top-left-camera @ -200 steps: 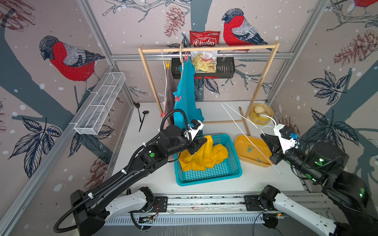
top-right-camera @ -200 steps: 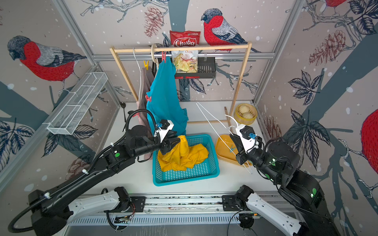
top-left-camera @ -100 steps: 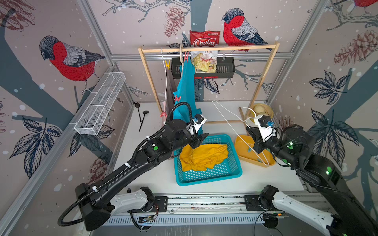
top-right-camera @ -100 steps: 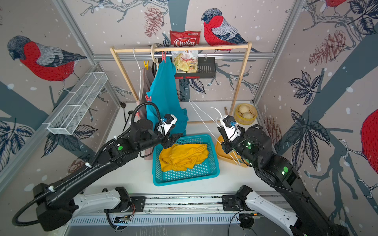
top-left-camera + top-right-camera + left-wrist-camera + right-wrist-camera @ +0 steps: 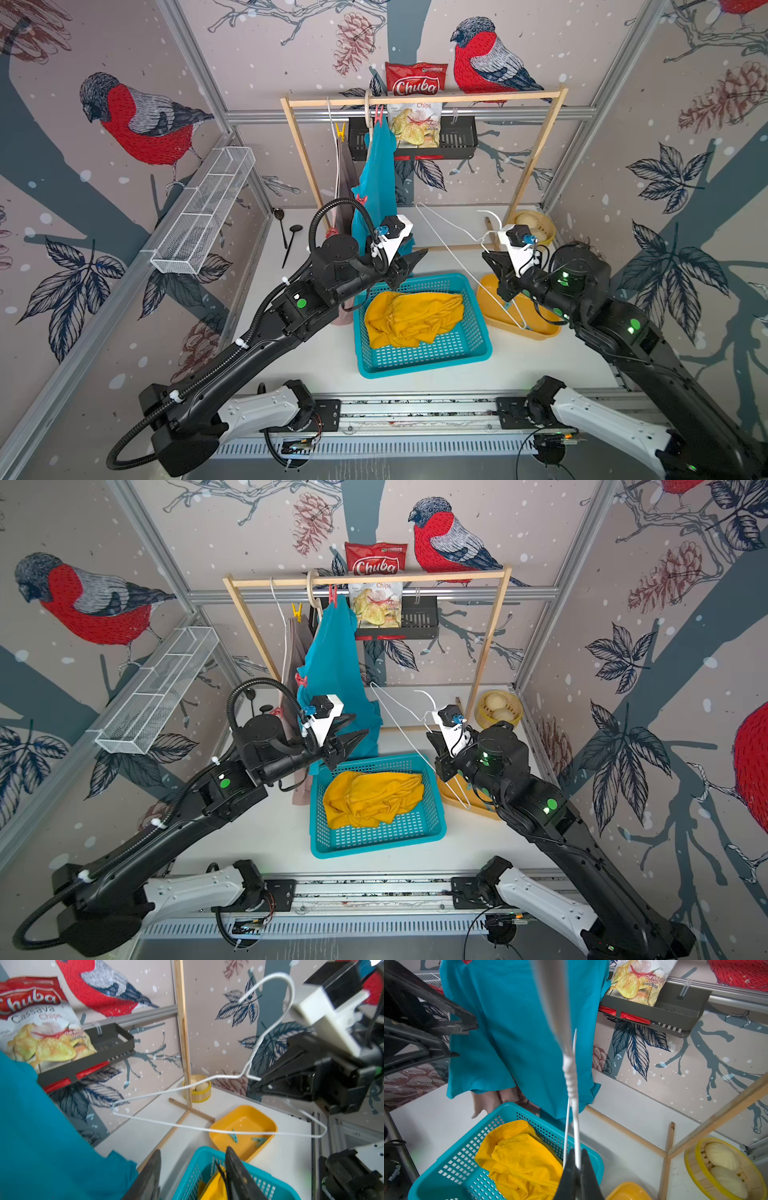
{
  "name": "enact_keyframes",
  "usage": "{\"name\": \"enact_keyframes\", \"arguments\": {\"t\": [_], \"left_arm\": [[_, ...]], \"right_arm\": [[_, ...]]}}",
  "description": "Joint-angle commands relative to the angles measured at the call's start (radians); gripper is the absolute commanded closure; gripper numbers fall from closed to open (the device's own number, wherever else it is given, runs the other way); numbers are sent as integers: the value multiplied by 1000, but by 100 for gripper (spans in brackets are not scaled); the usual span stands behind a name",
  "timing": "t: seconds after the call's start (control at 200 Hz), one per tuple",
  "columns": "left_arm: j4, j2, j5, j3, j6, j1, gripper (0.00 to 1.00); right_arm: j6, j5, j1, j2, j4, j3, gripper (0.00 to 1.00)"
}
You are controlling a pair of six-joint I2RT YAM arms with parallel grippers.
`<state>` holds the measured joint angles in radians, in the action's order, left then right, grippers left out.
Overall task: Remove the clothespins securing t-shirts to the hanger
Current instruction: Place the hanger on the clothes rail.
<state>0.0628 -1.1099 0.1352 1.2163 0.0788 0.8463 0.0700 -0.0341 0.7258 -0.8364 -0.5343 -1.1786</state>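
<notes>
The yellow t-shirt [image 5: 411, 318] lies crumpled in the teal basket [image 5: 465, 353]. The teal t-shirt [image 5: 378, 183] and the pale pink t-shirt [image 5: 343, 187] hang on the rail, held by a red-pink clothespin [image 5: 379, 114], a yellow clothespin [image 5: 340, 132] and another red one [image 5: 360, 199]. Two light blue clothespins [image 5: 233, 1136] lie in the yellow tray [image 5: 266, 1118]. My left gripper [image 5: 409, 257] [image 5: 192, 1169] stands open and empty over the basket's back corner, beside the teal hem. My right gripper [image 5: 492, 259] [image 5: 577, 1159] is shut on a bare white wire hanger [image 5: 449, 245].
The wooden rack [image 5: 536, 158] spans the back, with a black shelf [image 5: 457, 141] and a chips bag [image 5: 415, 104] behind it. A bamboo steamer [image 5: 534, 222] sits by the rack's right foot. Two spoons [image 5: 286, 237] lie at the back left, under a wire wall basket [image 5: 203, 212].
My left gripper let the yellow t-shirt drop into the basket and rose toward the teal shirt. My right arm swung the bare hanger leftward toward the rack.
</notes>
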Motion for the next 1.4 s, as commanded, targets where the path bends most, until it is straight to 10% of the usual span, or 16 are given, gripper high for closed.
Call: {"name": "enact_keyframes", "arguments": {"t": [0.0,0.48,0.64,0.895,1.396], "left_arm": [[-260,-58,87,13,-23,9,55],[-207,-381,234,258,16,41,52],[-167,-400,239,286,38,42,100],[-52,-369,354,339,80,-39,100],[105,-320,702,364,136,-183,100]], "right_arm": [[-84,38,0,-10,116,24,100],[-110,172,1,-29,150,53,100],[-100,185,1,-33,151,53,100],[-211,112,0,61,174,-21,15],[-102,98,-2,-12,-305,-276,9]]}}
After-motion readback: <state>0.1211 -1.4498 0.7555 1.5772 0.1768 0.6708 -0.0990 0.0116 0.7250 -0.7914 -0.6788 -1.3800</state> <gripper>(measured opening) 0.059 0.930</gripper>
